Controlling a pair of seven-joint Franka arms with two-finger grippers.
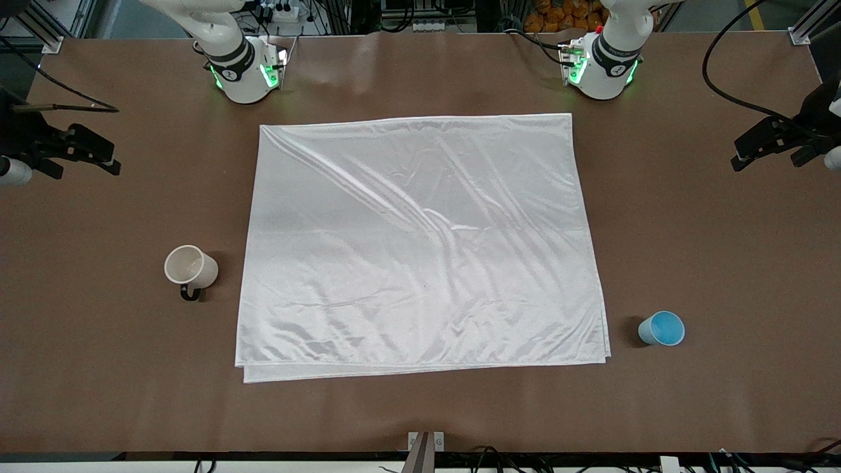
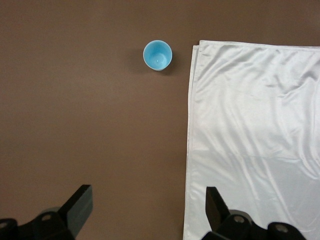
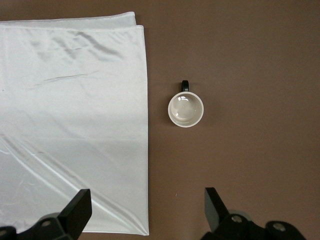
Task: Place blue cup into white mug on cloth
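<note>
Nothing begun: blue cup (image 1: 661,328) and white mug (image 1: 190,267) flanking the cloth (image 1: 420,243) on the counter (image 1: 98,368), both apparently empty; left gripper (image 2: 149,212) and right gripper (image 3: 148,212) spread, waiting; next, mug onto cloth.

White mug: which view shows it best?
Right wrist view. It looks straight down on the white mug, showing its empty inside and dark handle, with the cloth edge beside it. The front view shows it smaller, upright on bare table toward the right arm's end. The left wrist view misses it.
</note>
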